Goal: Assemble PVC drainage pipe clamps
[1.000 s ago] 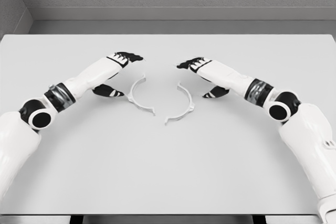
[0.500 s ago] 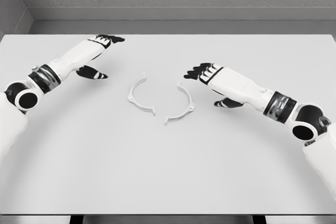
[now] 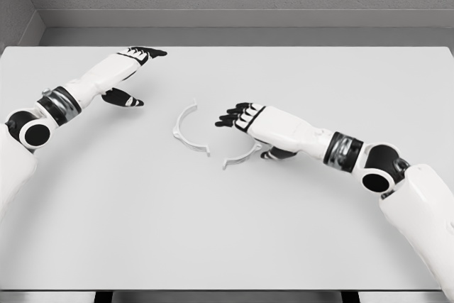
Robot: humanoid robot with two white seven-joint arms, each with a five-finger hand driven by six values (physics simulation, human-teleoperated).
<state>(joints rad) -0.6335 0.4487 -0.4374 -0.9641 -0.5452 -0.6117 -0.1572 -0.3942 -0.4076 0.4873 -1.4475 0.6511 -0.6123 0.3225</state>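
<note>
Two white half-ring clamp pieces lie near the middle of the white table (image 3: 227, 239). The left clamp half (image 3: 185, 133) opens to the right and lies untouched. The right clamp half (image 3: 242, 157) opens to the left; its upper part is hidden under my right hand (image 3: 241, 120). That hand hovers over it with fingers spread, thumb low beside the piece, holding nothing. My left hand (image 3: 135, 69) is far off to the upper left, fingers open, apart from both pieces.
A grey wall runs along the table's far edge. Nothing else stands on the table.
My right hand has moved left and toward the near side, now covering the right clamp half. The left hand pulled away to the upper left earlier and has since stayed still.
</note>
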